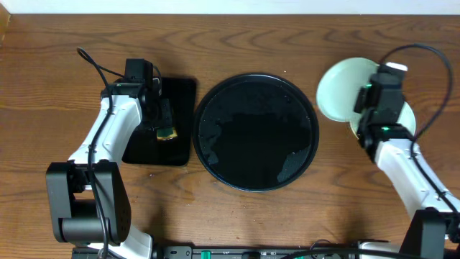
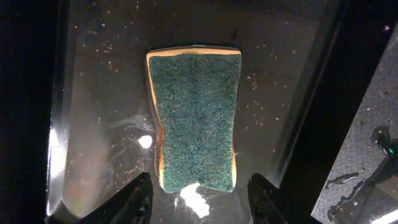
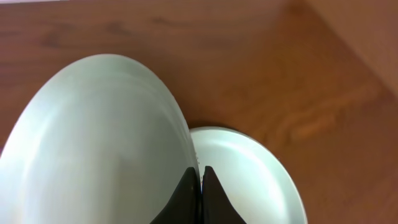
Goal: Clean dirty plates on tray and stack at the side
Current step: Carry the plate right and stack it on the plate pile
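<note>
Left tool (image 2: 199, 190): fingers spread, hanging over the sponge (image 2: 196, 118) with nothing between them. One fingertip shows either side of the sponge's near end; cannot tell whether they touch it. The sponge lies flat, green scouring face up with a yellow layer showing along its edge, on the rectangular tray (image 1: 180, 97). That tray's surface is wet and speckled with fine crumbs.

Right tool (image 3: 200, 180): fingers pressed together, pinching the rim of the upper plate (image 3: 106, 143). This plate is pale blue-green and tilted, and its visible face looks clean. Partly beneath it the lower plate (image 3: 249, 174), also pale, lies flat on the tabletop (image 1: 57, 86). Cannot tell whether the two plates touch.

Positions from overhead: round tray (image 1: 255, 133) sits mid-tabletop, glossy black, with wet patches across its floor. The rectangular tray is just beside it on the left. Both plates are off to the right of the round tray, near its upper right rim but apart from it, with the right arm reaching over them.
</note>
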You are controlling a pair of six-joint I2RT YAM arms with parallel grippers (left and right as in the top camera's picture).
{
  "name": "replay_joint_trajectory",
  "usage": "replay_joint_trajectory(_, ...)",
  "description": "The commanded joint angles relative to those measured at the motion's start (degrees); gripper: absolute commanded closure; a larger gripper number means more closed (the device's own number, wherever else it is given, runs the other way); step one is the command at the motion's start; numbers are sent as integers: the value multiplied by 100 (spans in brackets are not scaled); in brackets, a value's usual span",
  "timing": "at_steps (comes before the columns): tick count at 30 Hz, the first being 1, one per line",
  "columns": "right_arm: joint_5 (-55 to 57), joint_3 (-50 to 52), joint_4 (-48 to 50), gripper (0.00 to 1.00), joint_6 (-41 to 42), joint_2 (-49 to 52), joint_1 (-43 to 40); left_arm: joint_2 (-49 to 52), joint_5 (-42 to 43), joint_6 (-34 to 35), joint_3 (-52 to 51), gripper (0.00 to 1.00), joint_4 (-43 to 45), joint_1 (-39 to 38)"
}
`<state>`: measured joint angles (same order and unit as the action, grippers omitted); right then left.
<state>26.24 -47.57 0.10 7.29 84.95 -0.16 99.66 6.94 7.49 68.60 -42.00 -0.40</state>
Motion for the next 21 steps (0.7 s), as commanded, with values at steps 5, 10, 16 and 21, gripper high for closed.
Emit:
replay_joint_trajectory(5, -1003, -212, -831, 99, 1097, -138, -1276, -42, -13, 13, -57, 49, -20, 0)
replay_joint_trajectory(10, -1001, -210, -1185, 99, 1241, -138, -1851, -42, -13, 13, -57, 50, -22, 0)
replay_joint_trajectory(16, -1023, -210, -1565, 99, 1655, -127, -2238, -42, -13, 13, -57, 50, -22, -2)
replay_joint_trajectory(21, -1023, -208, -1762, 99, 1668, 7, -2312, -42, -13, 13, -57, 50, -22, 0)
